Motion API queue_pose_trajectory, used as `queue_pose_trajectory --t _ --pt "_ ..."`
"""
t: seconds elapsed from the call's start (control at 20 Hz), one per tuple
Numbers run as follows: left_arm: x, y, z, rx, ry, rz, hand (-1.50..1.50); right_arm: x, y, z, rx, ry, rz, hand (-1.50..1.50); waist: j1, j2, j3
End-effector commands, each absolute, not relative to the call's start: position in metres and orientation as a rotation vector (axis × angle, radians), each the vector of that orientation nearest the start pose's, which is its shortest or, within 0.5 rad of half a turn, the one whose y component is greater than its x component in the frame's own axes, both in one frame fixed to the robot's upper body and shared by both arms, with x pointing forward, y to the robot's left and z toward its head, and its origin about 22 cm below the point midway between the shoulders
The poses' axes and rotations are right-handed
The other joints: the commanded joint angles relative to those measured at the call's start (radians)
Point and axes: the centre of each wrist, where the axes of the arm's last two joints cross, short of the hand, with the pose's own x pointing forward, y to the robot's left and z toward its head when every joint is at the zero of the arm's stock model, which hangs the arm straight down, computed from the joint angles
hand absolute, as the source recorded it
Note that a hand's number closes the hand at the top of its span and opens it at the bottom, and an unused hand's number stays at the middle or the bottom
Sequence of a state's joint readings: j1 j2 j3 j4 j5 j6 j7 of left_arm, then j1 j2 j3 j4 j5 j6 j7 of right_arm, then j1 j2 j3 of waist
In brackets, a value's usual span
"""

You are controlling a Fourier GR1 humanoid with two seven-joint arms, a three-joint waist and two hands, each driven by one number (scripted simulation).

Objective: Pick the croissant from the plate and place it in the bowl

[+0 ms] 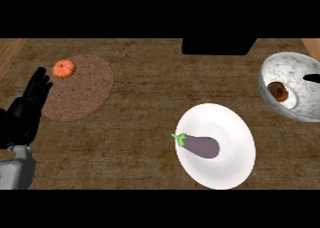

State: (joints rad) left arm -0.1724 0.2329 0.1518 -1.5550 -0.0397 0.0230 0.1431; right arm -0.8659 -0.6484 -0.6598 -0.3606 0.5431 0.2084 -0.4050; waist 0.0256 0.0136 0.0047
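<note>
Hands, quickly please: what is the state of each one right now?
Left hand: open, holding nothing, resting at the view's left.
Right hand: barely in view at the right edge, over the bowl; its state cannot be told.

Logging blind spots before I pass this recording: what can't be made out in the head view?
- The right hand: head view, cut off by the right edge. Only a dark sliver shows over the bowl, so its pose cannot be told.
- The brown item inside the bowl: too small to confirm that it is the croissant.
- The bowl's far right side: cut off by the same edge.
</note>
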Motion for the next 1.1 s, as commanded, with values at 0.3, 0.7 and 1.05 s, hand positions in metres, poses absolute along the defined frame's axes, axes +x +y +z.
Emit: queue_pose_trajectory --t 0.3,0.7,1.05 --pt "0.284 0.291 0.056 0.318 -1.604 -0.075 0.0 0.296 -0.561 0.133 -0.373 -1.638 -0.02 -1.5 -0.002 0.006 0.001" --pt "0.274 0.303 0.051 0.31 -1.592 -0.077 0.0 0.233 -0.606 0.138 -0.245 -1.66 -0.076 -1.5 0.005 0.006 0.004" --pt "0.274 0.292 0.048 0.286 -1.58 -0.092 0.0 0.218 -0.615 0.145 -0.189 -1.707 -0.064 -1.5 0.009 0.005 0.006"
